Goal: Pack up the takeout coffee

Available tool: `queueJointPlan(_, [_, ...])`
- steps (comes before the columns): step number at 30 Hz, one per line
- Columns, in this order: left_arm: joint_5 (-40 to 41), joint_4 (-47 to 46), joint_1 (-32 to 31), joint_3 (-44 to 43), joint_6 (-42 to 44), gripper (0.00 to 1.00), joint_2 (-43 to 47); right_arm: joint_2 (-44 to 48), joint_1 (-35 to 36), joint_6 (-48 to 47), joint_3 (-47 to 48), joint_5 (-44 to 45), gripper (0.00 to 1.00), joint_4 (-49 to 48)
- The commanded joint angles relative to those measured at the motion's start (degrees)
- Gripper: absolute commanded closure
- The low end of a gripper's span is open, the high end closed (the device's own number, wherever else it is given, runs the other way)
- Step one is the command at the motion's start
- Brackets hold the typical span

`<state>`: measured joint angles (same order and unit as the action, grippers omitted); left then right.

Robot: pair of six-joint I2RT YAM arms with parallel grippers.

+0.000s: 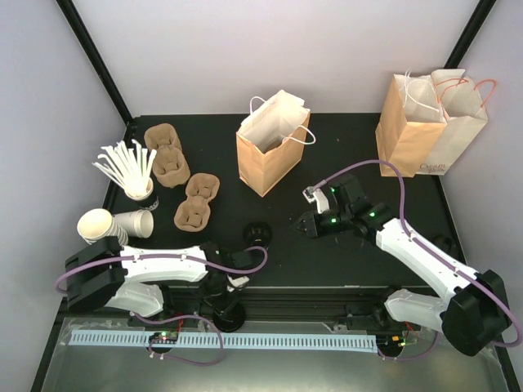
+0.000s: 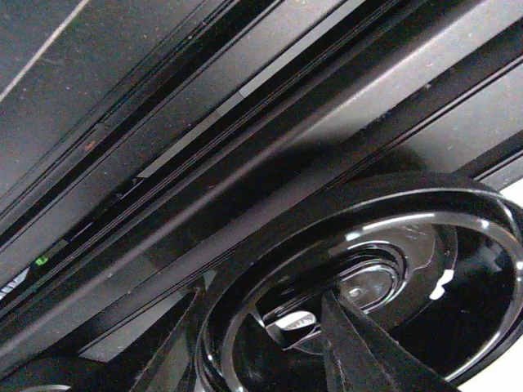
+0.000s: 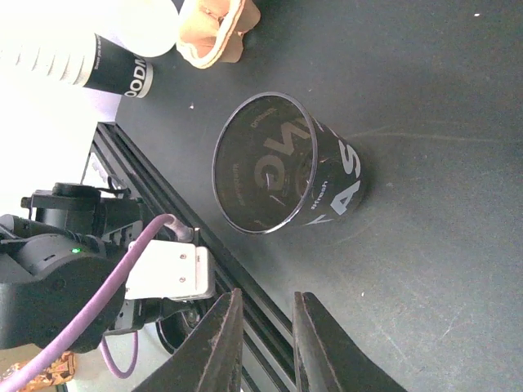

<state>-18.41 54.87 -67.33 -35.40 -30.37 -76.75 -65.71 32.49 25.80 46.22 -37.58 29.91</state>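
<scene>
**A:** The takeout coffee cup (image 1: 257, 235) stands upright on the counter (image 1: 208, 147), long axis vertical and open mouth up. It's close to the near edge, between the two arms.

**B:** The glossy black lid (image 2: 384, 269) is apart from the cup, down at the near rail. It sits right under the left gripper (image 1: 225, 310).

**A:** One finger (image 2: 359, 351) crosses the lid's face. Whether that's a grip or only a touch cannot be told.

**B:** The right gripper (image 3: 268, 296) sits just beside the cup, its jaws a narrow gap apart with nothing between them.

**A:** Farther back, a brown paper bag (image 1: 274, 155) stands with its mouth open and only white lining showing.

**B:** More bags (image 1: 429, 122) lean together at far right. On the left are the pulp carriers (image 1: 167, 159) and a cup of white stirrers (image 1: 137, 189).
</scene>
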Motion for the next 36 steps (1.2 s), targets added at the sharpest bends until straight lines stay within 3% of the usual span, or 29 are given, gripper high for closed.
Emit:
queueJointPlan(1, [1.97, -3.05, -1.80, 0.93, -4.35, 0.62, -1.50, 1.39, 0.29, 0.07, -0.81, 0.21, 0.79, -0.56])
queueJointPlan(11, [3.33, -3.19, -2.63, 0.72, -5.94, 0.84, 0.46, 1.71, 0.29, 0.02, -0.96, 0.14, 0.79, -0.46])
queueJointPlan(22, [4.19, 0.22, -1.91, -5.11, -5.40, 0.93, 8.33, 1.82, 0.30, -0.06, -1.83, 0.02, 0.79, -0.26])
queueJointPlan(32, [-10.55, -11.97, 7.55, -0.41, -7.09, 0.94, 19.10, 2.78, 0.29, -0.10, -1.43, -2.20, 0.74, -1.95])
queueJointPlan(36, [-20.65, -22.64, 14.55, 3.43, -10.59, 0.93, 24.97, 3.67, 0.57, 0.37, -2.06, -4.77, 0.69, -5.01])
